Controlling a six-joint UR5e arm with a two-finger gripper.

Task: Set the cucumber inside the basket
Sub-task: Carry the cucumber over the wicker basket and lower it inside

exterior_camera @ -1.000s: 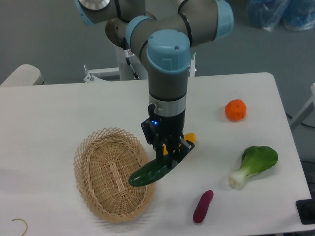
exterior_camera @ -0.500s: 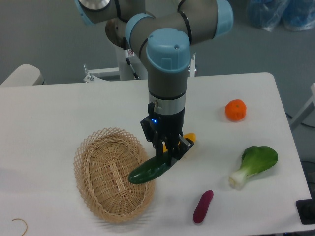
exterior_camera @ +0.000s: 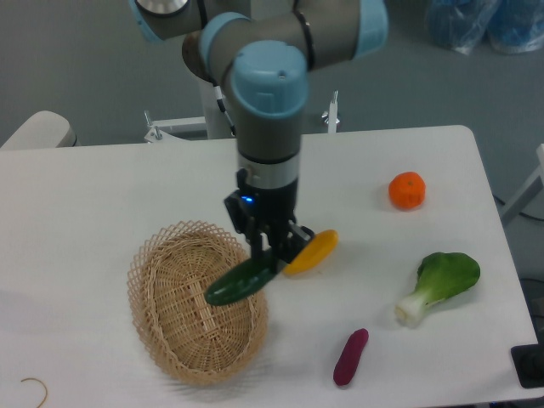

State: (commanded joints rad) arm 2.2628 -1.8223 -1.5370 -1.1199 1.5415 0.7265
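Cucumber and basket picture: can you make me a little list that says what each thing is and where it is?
cucumber: dark green, tilted, held in the air over the basket's right side
gripper: jaws closed on the cucumber's upper end
basket: oval tan wicker, nothing lying inside, near the table's front left
yellow vegetable: on the table just right of the gripper
orange: far right, toward the back
bok choy: right side, lying down
purple vegetable: front, right of the basket
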